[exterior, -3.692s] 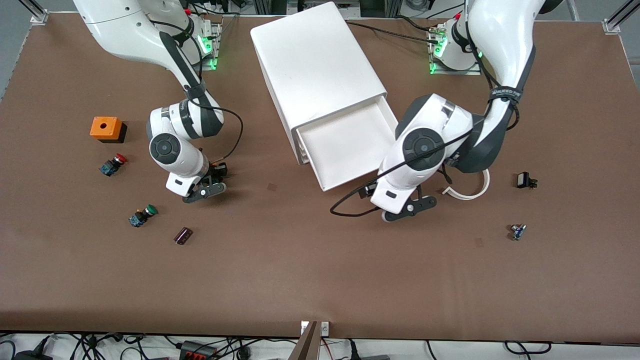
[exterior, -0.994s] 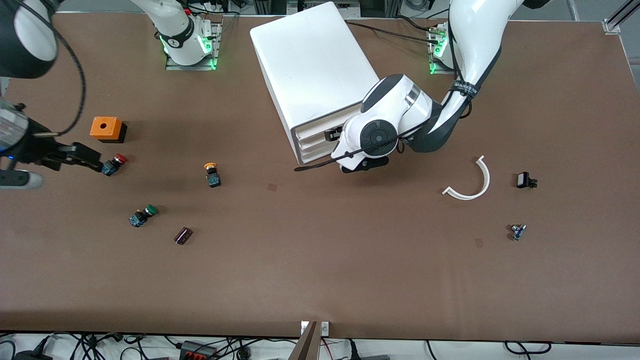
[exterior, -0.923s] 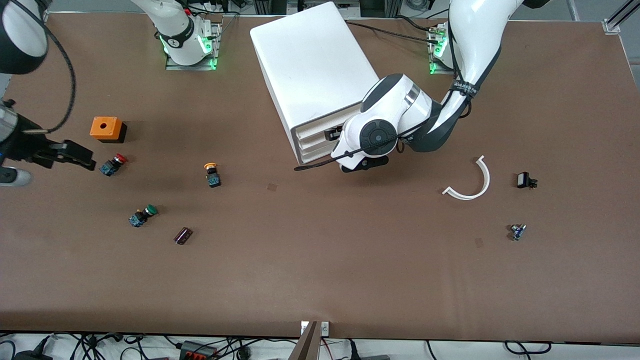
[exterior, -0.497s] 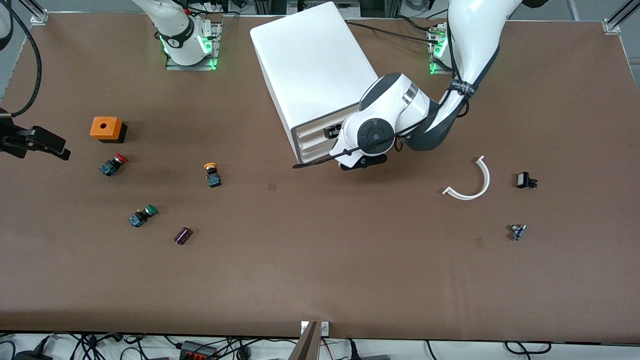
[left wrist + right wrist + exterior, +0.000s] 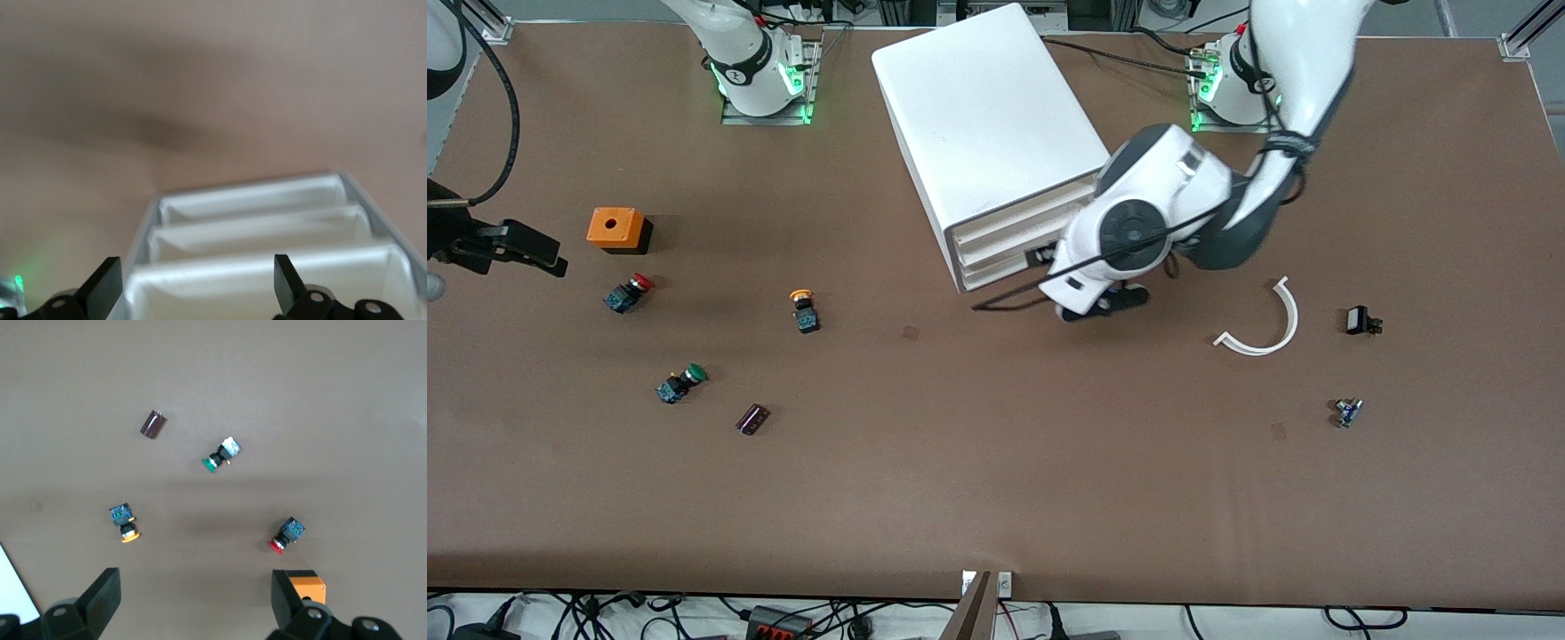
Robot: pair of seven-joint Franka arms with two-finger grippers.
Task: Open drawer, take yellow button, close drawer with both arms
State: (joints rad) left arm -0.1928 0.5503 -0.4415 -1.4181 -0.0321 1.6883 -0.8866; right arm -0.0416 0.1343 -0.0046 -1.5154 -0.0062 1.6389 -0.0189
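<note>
Lying on the desk (image 5: 996,498), the button (image 5: 804,309) looked light, rigid, best pinched across its dark body; the left claw (image 5: 1089,298) before the shut drawer (image 5: 1009,227) and the right claw (image 5: 511,249) at the desk's edge both gaped empty.

We looked down from high up across the table (image 5: 996,498), facing the two robot bases along the top edge, and saw the whole tabletop. Our left wrist camera sat very close to the white cabinet (image 5: 267,253), looking straight at its three drawer fronts; the high view showed that same cabinet (image 5: 987,116). Our right wrist camera hung high over the right arm's end of the table, looking straight down at the orange box (image 5: 308,582) and the buttons, which the high view shared (image 5: 615,228).
</note>
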